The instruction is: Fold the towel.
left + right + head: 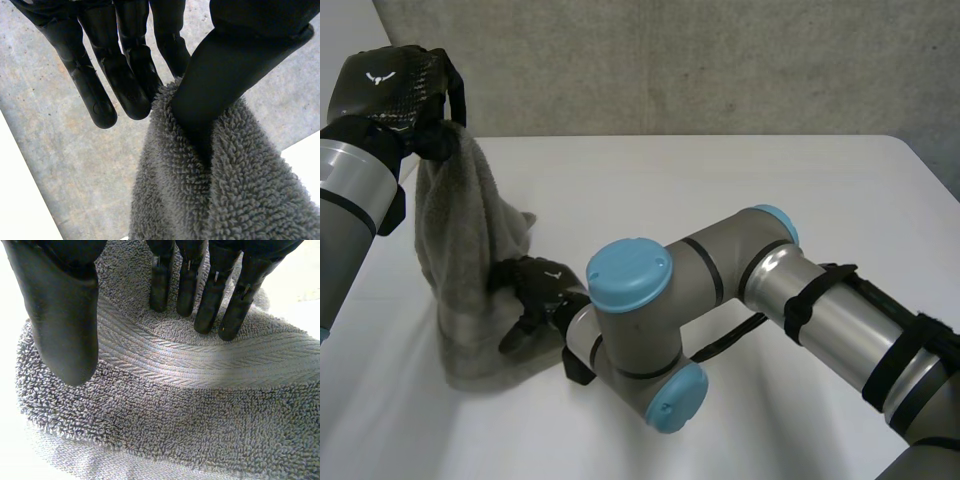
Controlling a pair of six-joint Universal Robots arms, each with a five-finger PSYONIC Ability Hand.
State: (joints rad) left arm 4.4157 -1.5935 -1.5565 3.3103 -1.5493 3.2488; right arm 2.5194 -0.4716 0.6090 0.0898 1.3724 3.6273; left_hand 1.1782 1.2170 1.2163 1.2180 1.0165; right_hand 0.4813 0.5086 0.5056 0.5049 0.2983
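You will find the right hand [533,292] nearest, fingers straight and spread, at the lower part of the grey towel [460,240], which bunches on the white table [770,190]. The left hand [395,85], raised, pinches the towel's top between thumb and fingers. Beyond the table's far edge stands a grey concrete wall [670,60].

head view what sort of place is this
Probably a robotics lab or test cell: a white table, a plain concrete wall behind it, and the robot's left hand holding up a grey towel.
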